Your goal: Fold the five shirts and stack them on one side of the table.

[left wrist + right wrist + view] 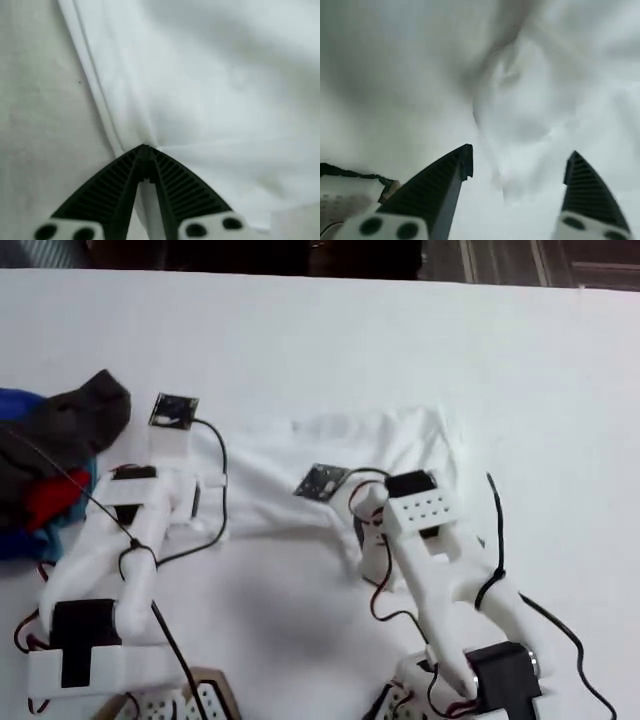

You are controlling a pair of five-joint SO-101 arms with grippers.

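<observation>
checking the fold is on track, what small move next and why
Probably close the right tool on the white shirt: its jaws stand open over bunched cloth, while the left tool is shut on the shirt's edge, so both could then lift it.

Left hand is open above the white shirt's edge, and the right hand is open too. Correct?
Not quite. The left hand is shut, pinching the white shirt at its edge, as the left wrist view shows. The right hand is open, as stated.
</observation>
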